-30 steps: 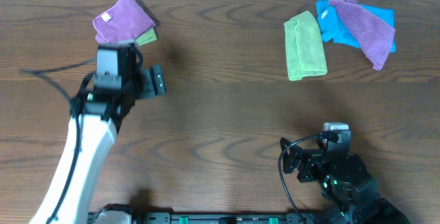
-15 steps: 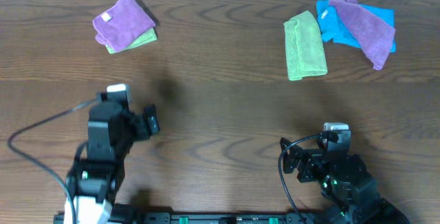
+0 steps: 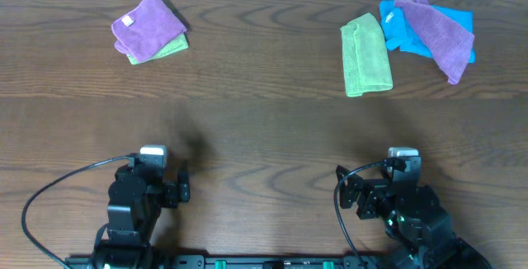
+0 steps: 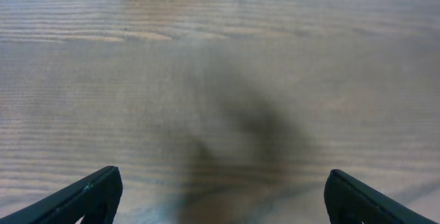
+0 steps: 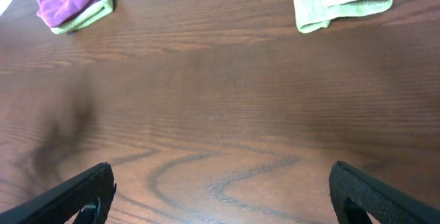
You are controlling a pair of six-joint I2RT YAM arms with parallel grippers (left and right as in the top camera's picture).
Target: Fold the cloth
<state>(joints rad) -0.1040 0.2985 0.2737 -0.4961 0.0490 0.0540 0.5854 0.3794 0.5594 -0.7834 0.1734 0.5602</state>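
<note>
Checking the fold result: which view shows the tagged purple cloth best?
Overhead: the cloth lies whole and folded, white tag visible, atop a lime-green cloth. Right wrist catches it small in a corner, tag unclear; left wrist shows only the lime-green cloth's edge.

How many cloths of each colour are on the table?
Purple: 2, the tagged purple cloth and the rumpled purple cloth
Lime-green: 2, the green cloth under the tagged one and the folded green cloth
Blue: 1, the blue cloth
Total: 5
</note>
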